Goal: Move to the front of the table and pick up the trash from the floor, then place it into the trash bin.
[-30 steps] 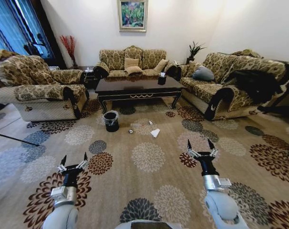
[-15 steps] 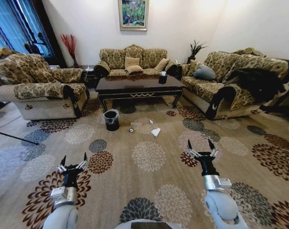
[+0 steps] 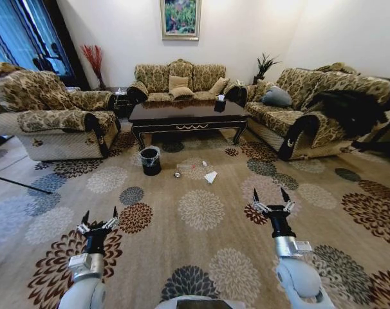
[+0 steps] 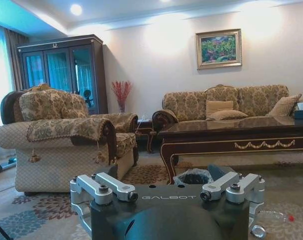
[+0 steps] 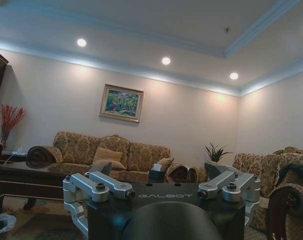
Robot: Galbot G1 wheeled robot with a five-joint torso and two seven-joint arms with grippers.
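The robot is standing well back on the patterned carpet (image 3: 201, 212), facing the table (image 3: 187, 116), which is sitting in the middle of the room with a sofa (image 3: 179, 80) behind it, an armchair (image 3: 53, 122) on the robot's left and another sofa (image 3: 311, 109) on its right. The trash bin (image 3: 150, 161) is resting on the carpet just in front of the table's left front leg, lined with its crinkly clear bag. The trash is lying on the floor to the right of the bin, in front of the table: a white folded paper sheet (image 3: 210, 177), a small white scrap (image 3: 204, 163), a tiny dark round piece (image 3: 177, 174), and, seen from the left wrist camera, a clear plastic bottle with a red cap (image 4: 276, 216) low on the carpet. A small black tissue box (image 3: 218, 106) is sitting on the tabletop near its right end. The left gripper (image 3: 98, 217) is held level well above the carpet at the robot's left front, its fingers standing apart and holding nothing. The right gripper (image 3: 270, 196) is held up high, tilted slightly upward, at the right front, a little farther forward, its fingers also spread and holding nothing. Both grippers are well apart from the trash and the bin.
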